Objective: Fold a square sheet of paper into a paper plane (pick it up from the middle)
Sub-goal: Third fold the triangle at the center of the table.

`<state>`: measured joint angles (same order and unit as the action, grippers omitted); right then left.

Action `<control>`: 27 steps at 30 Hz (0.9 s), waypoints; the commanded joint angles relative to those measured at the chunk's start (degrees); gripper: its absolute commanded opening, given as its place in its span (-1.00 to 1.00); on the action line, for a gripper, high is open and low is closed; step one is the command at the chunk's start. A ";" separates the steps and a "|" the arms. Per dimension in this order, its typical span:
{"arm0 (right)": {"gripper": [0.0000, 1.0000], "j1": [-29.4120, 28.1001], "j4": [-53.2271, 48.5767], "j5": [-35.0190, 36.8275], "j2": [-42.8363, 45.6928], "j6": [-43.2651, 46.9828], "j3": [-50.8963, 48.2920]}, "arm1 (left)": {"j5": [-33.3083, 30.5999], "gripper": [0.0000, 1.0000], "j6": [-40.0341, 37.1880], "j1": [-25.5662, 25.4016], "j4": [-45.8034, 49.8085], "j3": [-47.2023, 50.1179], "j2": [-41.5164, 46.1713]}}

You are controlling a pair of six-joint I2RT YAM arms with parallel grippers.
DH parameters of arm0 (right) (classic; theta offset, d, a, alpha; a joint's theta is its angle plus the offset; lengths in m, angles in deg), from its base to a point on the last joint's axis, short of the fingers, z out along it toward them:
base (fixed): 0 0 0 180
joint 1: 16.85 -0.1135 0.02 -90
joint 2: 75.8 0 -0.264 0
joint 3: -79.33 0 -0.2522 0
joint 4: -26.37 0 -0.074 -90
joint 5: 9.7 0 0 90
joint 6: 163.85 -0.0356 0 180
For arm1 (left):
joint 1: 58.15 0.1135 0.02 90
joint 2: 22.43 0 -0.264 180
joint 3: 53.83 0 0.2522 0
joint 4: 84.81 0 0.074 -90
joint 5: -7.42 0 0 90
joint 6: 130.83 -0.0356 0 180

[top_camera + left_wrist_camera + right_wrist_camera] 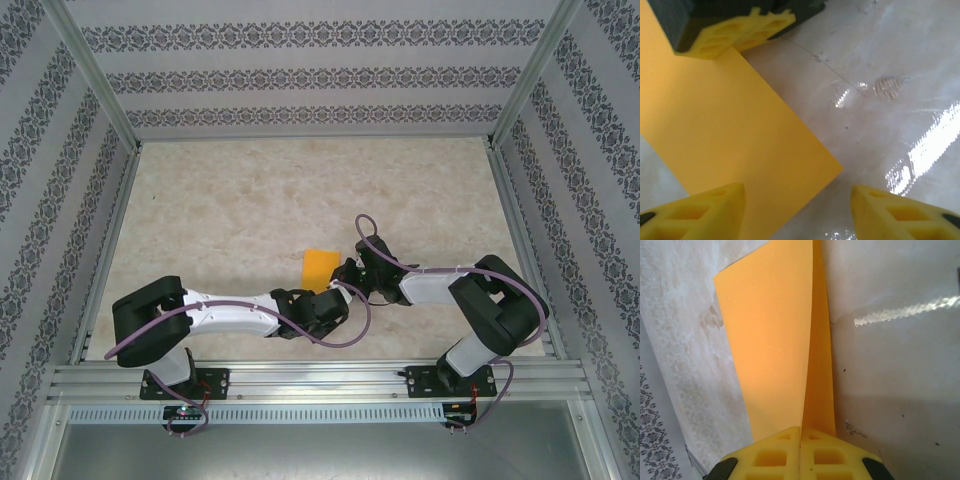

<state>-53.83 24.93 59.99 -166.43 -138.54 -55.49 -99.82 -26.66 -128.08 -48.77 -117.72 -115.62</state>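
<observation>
The sheet of paper (320, 268) lies near the middle of the table (250, 200), just beyond the spot where the two arms' wrists meet. It is orange-yellow and folded over on itself. In the right wrist view two layers (770, 340) run together towards the near end, one flat and broad, the other a narrow strip beside it.

The right jaws are pressed together and pinch that near end of the paper between their yellow pads (775, 455). From the left wrist they appear at the top, gripping the paper's far edge.

The left jaws are spread and hold nothing. One pad (695, 215) sits over the paper's (730, 125) near edge and the other (900, 215) over bare, glossy table (880, 125). I cannot tell whether the first pad touches the paper.
</observation>
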 commanded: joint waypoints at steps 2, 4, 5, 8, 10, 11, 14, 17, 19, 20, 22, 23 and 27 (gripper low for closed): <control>-0.86 0.73 -0.10 -0.78 -0.78 -0.06 1.02 | -3.46 -0.08 -0.08 -0.91 -2.66 -0.66 0.06; -0.84 0.74 -0.06 -0.85 -0.72 0.04 0.93 | -3.52 -0.26 0.06 -0.91 -2.68 -0.33 0.50; -0.83 0.76 -0.10 -0.86 -0.69 0.14 0.92 | -3.52 -0.34 0.15 -0.91 -2.76 -0.17 0.80; -0.80 0.96 -0.41 -0.82 -0.44 0.28 0.92 | -4.13 -0.56 0.15 -0.91 -2.68 0.13 1.85; -0.80 1.04 -0.66 -0.78 -0.26 0.49 0.93 | -4.35 -0.69 0.19 -0.91 -2.76 0.35 2.54; -0.79 1.09 -0.71 -0.78 -0.17 0.61 0.93 | -4.34 -0.74 0.10 -0.91 -2.77 0.36 2.74; -0.72 1.24 -1.57 -0.44 0.11 0.96 0.93 | -4.17 -0.89 0.16 -0.91 -2.69 0.48 3.15; -0.62 1.33 -1.70 -0.42 0.86 1.06 0.66 | -3.47 -1.00 0.19 -0.72 -2.44 0.60 3.15; -0.53 1.53 -3.14 -0.08 2.16 1.95 0.80 | -2.36 -1.00 0.35 -0.32 -2.67 0.88 3.48; -0.49 1.63 -4.79 0.52 2.99 2.53 1.05 | -1.78 -1.00 0.50 -0.02 -2.83 1.09 3.59; -0.35 1.82 -9.41 2.40 5.20 4.37 1.91 | 0.38 -1.00 0.68 1.28 -3.41 1.81 4.32; -0.33 1.90 -11.44 3.31 6.49 5.10 2.26 | 1.63 -1.00 0.84 2.09 -3.70 2.14 4.78; -0.30 2.13 -18.96 7.53 10.29 8.35 4.70 | 10.83 -1.00 0.71 5.76 -5.63 3.37 6.13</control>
<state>-52.30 12.23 63.29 -158.76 -133.99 -53.37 -96.10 -26.83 -124.54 -51.04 -115.16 -111.46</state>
